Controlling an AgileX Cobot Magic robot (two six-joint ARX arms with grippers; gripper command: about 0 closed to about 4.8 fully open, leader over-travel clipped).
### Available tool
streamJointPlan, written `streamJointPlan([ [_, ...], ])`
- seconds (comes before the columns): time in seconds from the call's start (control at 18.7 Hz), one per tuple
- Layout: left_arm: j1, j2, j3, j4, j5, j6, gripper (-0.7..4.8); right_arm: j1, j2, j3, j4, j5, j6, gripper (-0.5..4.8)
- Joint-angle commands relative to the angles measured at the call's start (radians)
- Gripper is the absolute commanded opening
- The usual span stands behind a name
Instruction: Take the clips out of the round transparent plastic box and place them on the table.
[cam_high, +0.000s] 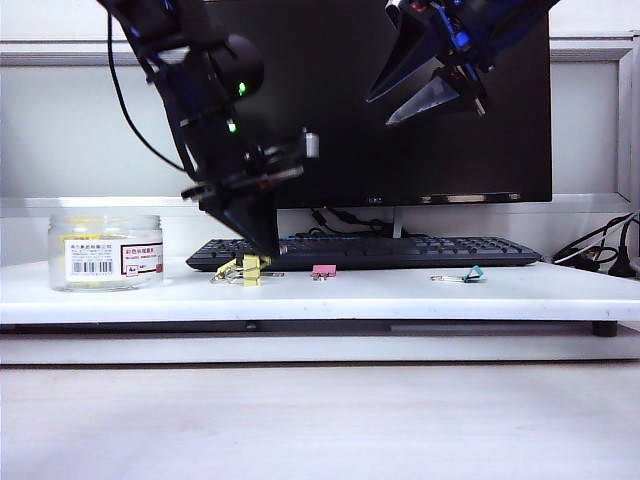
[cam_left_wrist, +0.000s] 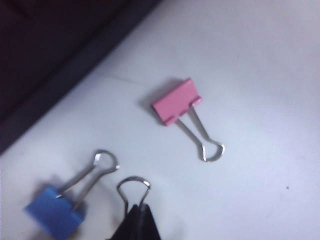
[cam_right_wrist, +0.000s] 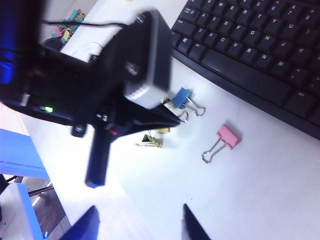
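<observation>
**Small, light clips, best taken by the wire loops**

The left gripper (cam_high: 262, 250) is reaching down to the table (cam_high: 400, 295) just in front of the keyboard (cam_high: 400, 250), its jaws pressed together. In the left wrist view a silver wire loop (cam_left_wrist: 133, 185) is poking out from the closed black tips, so the gripper is judged to be pinching a clip by its handle; that clip's body is hidden there. In the exterior view, yellow clips (cam_high: 245, 268) are lying at the fingertips, touching or nearly touching them. A blue clip (cam_left_wrist: 55, 212) is sitting just beside, and a pink clip (cam_left_wrist: 176, 101) is lying a little further along the table.

The right gripper (cam_high: 425, 75) is hanging high in front of the monitor (cam_high: 400, 100), well apart from everything, its jaws partly open and holding nothing.

The round transparent plastic box (cam_high: 105, 252) is standing upright at the left end of the table, well apart from both grippers, with something yellow showing through its wall, likely more clips.

The clips are looking very light and stiff: a sheet-metal body with thin springy wire handles. The smooth body is likely to slip or skate on the table when nudged, and the handles are free to swing. The wire loop or the flat sides of the body seem the surest places to pinch. The box looks light and rigid, likely to slide if knocked.
</observation>
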Motion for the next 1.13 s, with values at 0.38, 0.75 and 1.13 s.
streamJointPlan([
  [0.38,-0.001,0.016,0.002,0.015,0.08,-0.023,1.23,0.001,-0.008,0.004,-0.002,-0.008,-0.007,2.12],
  [0.75,-0.001,-0.08,0.008,0.033,0.08,-0.028,1.24,0.001,-0.008,0.004,0.0,-0.008,-0.025,2.12],
  [1.13,-0.001,-0.422,0.008,0.047,0.069,-0.002,1.25,0.001,-0.061,0.004,0.025,-0.008,-0.025,2.13],
])
